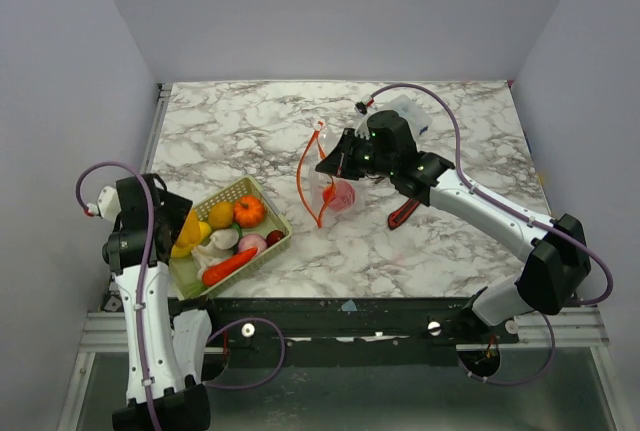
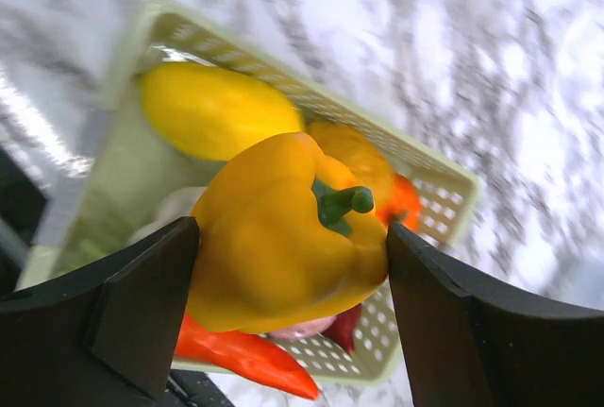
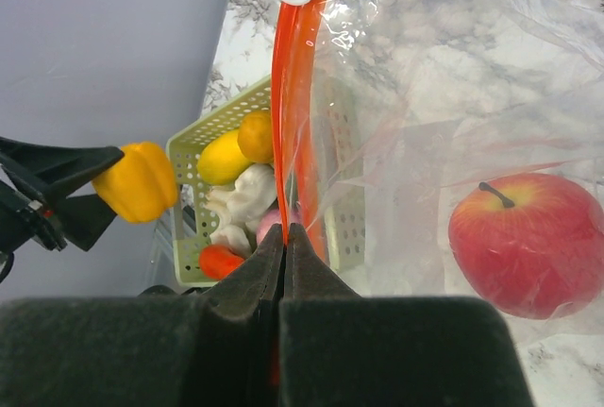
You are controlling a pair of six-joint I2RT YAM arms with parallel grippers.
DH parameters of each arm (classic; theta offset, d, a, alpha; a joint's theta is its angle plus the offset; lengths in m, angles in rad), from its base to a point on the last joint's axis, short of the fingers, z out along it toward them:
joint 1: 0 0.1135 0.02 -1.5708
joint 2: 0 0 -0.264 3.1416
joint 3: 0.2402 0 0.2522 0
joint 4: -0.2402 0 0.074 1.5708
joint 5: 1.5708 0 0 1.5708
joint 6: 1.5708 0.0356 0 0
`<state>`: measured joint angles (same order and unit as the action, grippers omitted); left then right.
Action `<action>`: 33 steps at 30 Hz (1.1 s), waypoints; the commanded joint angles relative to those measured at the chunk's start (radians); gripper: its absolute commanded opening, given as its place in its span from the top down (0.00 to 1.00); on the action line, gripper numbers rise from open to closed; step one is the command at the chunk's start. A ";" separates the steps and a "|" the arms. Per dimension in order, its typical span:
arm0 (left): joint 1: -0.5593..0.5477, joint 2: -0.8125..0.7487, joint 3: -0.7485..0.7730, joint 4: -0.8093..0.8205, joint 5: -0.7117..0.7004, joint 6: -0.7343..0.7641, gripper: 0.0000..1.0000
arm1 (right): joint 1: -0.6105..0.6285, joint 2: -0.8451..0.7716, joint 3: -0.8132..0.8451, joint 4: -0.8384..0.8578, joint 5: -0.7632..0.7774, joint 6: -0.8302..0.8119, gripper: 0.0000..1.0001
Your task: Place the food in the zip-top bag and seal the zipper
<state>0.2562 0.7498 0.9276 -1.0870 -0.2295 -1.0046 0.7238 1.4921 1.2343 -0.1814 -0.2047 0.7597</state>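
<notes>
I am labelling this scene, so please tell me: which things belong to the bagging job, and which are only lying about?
For the job: zip-top bag, zipper, apple inside the bag, yellow pepper, pumpkin, carrot, mesh basket holding the remaining food.

Lying about: red-and-black tool, small clear packet.

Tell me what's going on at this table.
The left gripper is clamped on a glossy yellow toy bell pepper, held up over the pale green mesh basket. The right gripper pinches the red-orange zipper strip of the clear plastic zip-top bag, holding its mouth up. One red toy apple is already inside the bag. An orange toy pumpkin and other pieces lie in the basket.
</notes>
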 commanded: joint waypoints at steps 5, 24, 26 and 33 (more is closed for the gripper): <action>-0.066 -0.056 -0.061 0.584 0.792 0.237 1.00 | -0.008 0.003 0.020 -0.001 -0.039 -0.012 1.00; -0.546 0.085 -0.305 1.300 0.945 0.196 1.00 | -0.007 -0.077 -0.016 0.156 -0.186 0.202 1.00; -0.546 0.079 -0.322 1.291 0.918 0.202 1.00 | -0.008 -0.091 -0.027 0.188 -0.215 0.239 1.00; -0.562 0.147 -0.238 1.162 0.793 0.229 1.00 | -0.008 -0.088 -0.099 0.389 -0.330 0.401 0.99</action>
<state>-0.2893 0.8627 0.6220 0.1200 0.6811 -0.7990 0.7197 1.4113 1.1843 0.0422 -0.4263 1.0313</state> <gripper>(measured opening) 0.775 0.006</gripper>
